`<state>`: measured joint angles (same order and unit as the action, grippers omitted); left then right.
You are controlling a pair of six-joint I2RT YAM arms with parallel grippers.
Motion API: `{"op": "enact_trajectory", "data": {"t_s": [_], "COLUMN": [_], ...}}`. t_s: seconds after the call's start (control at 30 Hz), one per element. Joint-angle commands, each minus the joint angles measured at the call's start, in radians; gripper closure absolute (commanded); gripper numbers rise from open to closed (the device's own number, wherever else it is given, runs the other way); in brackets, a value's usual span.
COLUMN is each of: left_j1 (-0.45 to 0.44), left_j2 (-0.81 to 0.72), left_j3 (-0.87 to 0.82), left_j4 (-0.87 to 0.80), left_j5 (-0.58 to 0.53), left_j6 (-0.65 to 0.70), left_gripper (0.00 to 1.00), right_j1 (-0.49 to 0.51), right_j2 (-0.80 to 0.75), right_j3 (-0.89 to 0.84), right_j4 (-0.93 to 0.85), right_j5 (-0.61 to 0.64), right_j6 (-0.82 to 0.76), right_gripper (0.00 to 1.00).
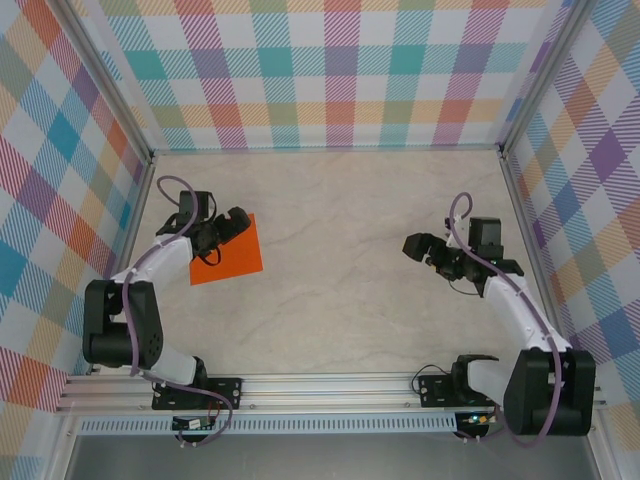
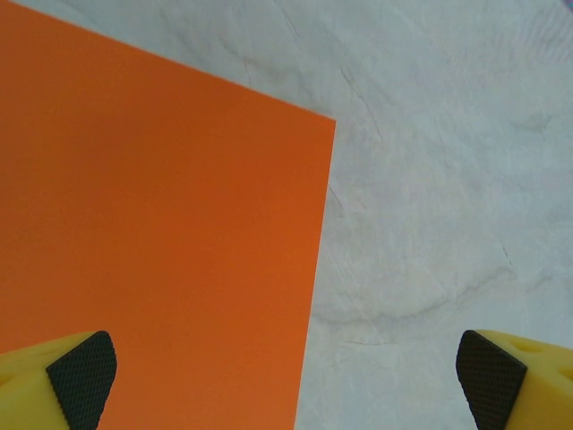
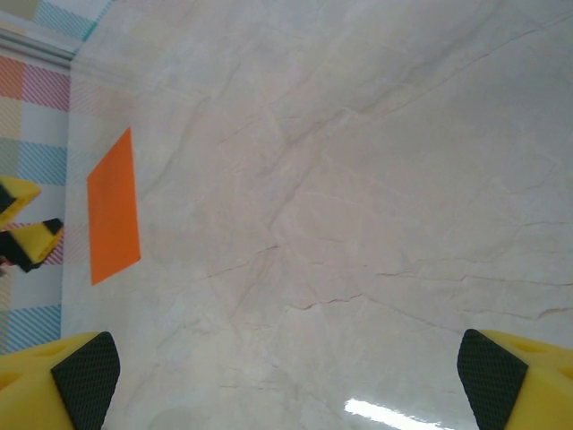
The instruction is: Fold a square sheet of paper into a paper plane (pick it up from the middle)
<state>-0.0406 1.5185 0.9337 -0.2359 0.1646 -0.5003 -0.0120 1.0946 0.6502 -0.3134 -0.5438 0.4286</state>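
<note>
You have a pale, marble-veined desk [image 1: 350,300] boxed in on three sides by walls [image 1: 340,70] of pastel plaid in teal, orange, purple and pink. Grey metal posts [image 1: 120,105] rise at the back corners. An aluminium rail [image 1: 330,385] crosses the near edge. A bright glare [image 3: 385,412] streaks the desk.

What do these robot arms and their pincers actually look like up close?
The left arm and right arm have white links, chunky black joints and each a looping lilac cable. The left pincer and right pincer have yellow fingers tipped with black, dimpled pads.
</note>
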Motion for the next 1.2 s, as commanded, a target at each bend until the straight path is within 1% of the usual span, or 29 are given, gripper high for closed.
{"op": "enact_trajectory", "data": {"t_s": [0.0,0.07,0.2,0.37,0.53,0.7,0.8,0.9,0.97,1.07,1.17], "left_j1": [0.007,0.008,0.008,0.005,-0.014,-0.05,-0.095,-0.162,-0.207,-0.299,-0.391], "left_j2": [0.067,0.12,0.215,0.271,0.264,0.229,0.186,0.147,0.135,0.108,0.089], "left_j3": [0.049,0.081,0.134,0.136,0.057,-0.074,-0.155,-0.213,-0.233,-0.276,-0.277], "left_j4": [-0.034,-0.077,-0.092,-0.103,-0.082,0.021,0.104,0.167,0.191,0.263,0.304], "left_j5": [0.065,0.076,0.128,0.152,0.175,0.208,0.223,0.206,0.19,0.159,0.125], "left_j6": [-0.021,-0.024,-0.034,-0.071,-0.1,-0.16,-0.238,-0.315,-0.355,-0.44,-0.512], "left_gripper": [0.0,0.0,0.0,0.0,0.0,0.0,0.0,0.0,0.0,0.0,0.0], "right_j1": [0.006,0.007,0.014,0.026,0.051,0.08,0.11,0.175,0.234,0.321,0.392], "right_j2": [-0.039,-0.042,-0.044,-0.023,-0.005,0.026,0.071,0.144,0.202,0.29,0.346], "right_j3": [-0.038,-0.043,-0.052,-0.038,-0.042,-0.054,-0.047,-0.015,0.022,0.089,0.152], "right_j4": [-0.027,-0.038,-0.063,-0.104,-0.118,-0.097,-0.072,-0.042,-0.035,-0.026,-0.049], "right_j5": [-0.069,-0.094,-0.119,-0.138,-0.132,-0.108,-0.1,-0.078,-0.042,0.01,0.108], "right_j6": [0.04,0.05,0.055,0.057,0.076,0.098,0.112,0.128,0.14,0.163,0.192], "right_gripper": [0.0,0.0,0.0,0.0,0.0,0.0,0.0,0.0,0.0,0.0,0.0]}}
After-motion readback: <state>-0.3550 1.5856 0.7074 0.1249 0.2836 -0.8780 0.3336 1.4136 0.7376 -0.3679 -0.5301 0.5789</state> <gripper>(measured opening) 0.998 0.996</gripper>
